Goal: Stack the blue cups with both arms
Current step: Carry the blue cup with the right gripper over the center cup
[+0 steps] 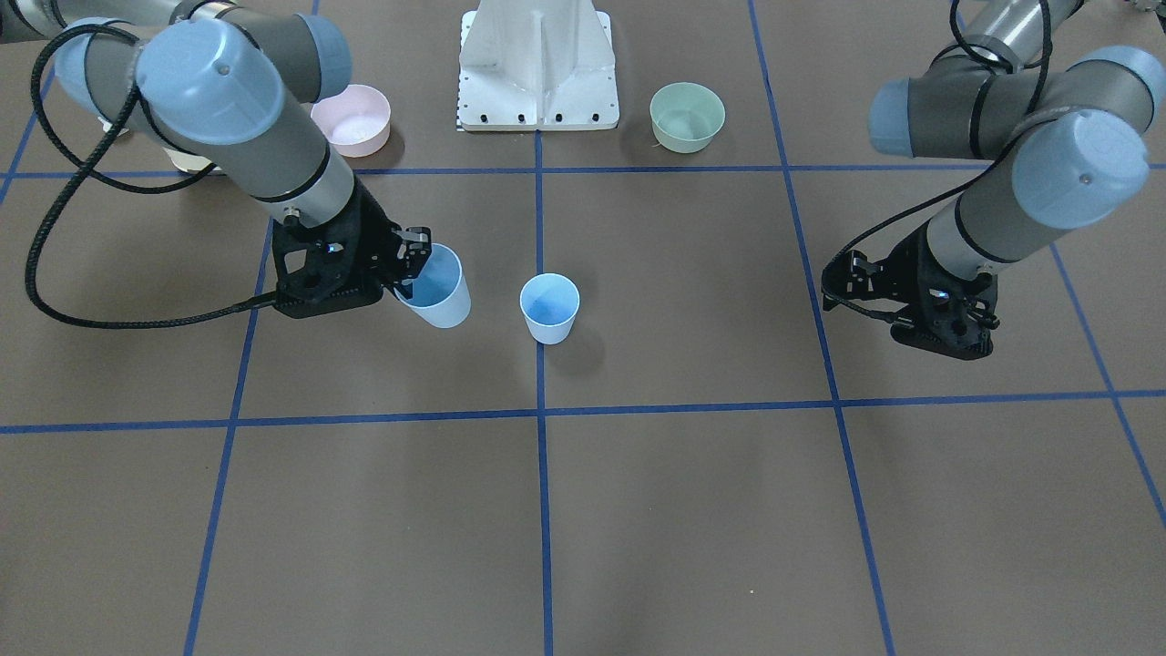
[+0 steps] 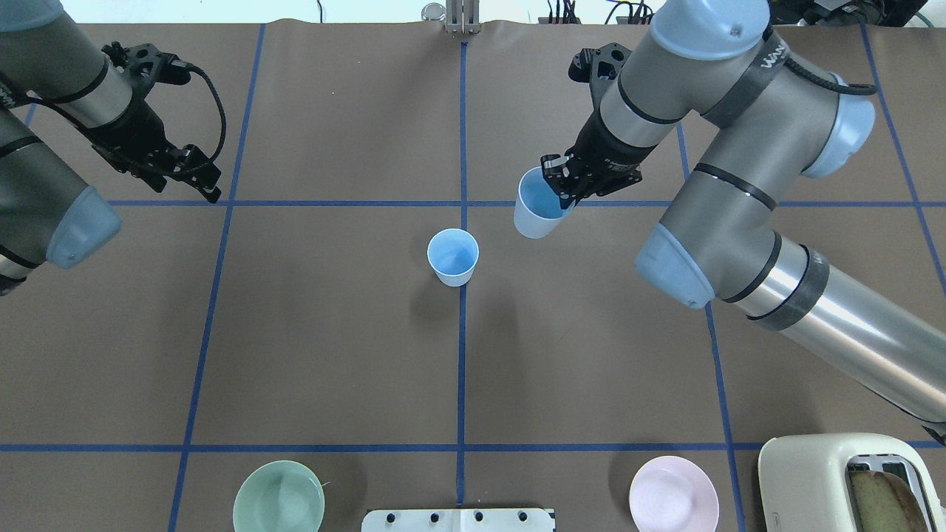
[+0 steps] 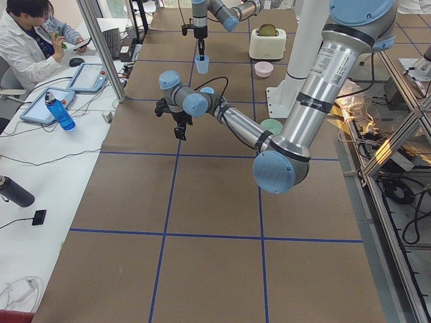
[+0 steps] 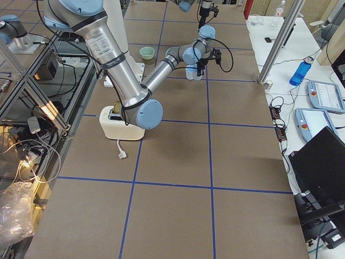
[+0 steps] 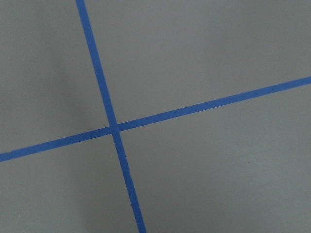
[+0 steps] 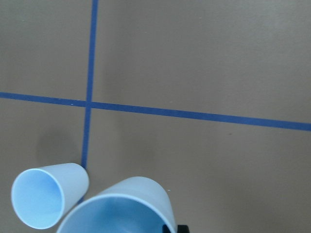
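Note:
One blue cup [image 2: 453, 256] stands upright on the centre tape line, also in the front view [image 1: 549, 308] and the right wrist view [image 6: 46, 199]. My right gripper [image 2: 563, 188] is shut on the rim of the second blue cup [image 2: 533, 216], one finger inside it. It holds this cup tilted, well above the table, beside and a little beyond the standing cup; it also shows in the front view [image 1: 439, 290] and the right wrist view [image 6: 121, 208]. My left gripper [image 2: 207, 176] is empty and looks open, far off on my left over a tape crossing [image 5: 114, 128].
A pink bowl [image 2: 672, 502] and a mint-green bowl [image 2: 278, 506] sit near the white base pedestal [image 2: 458, 519]. A cream toaster [image 2: 850, 484] stands at my near right. An operator sits beyond the table's far edge [image 3: 30, 40].

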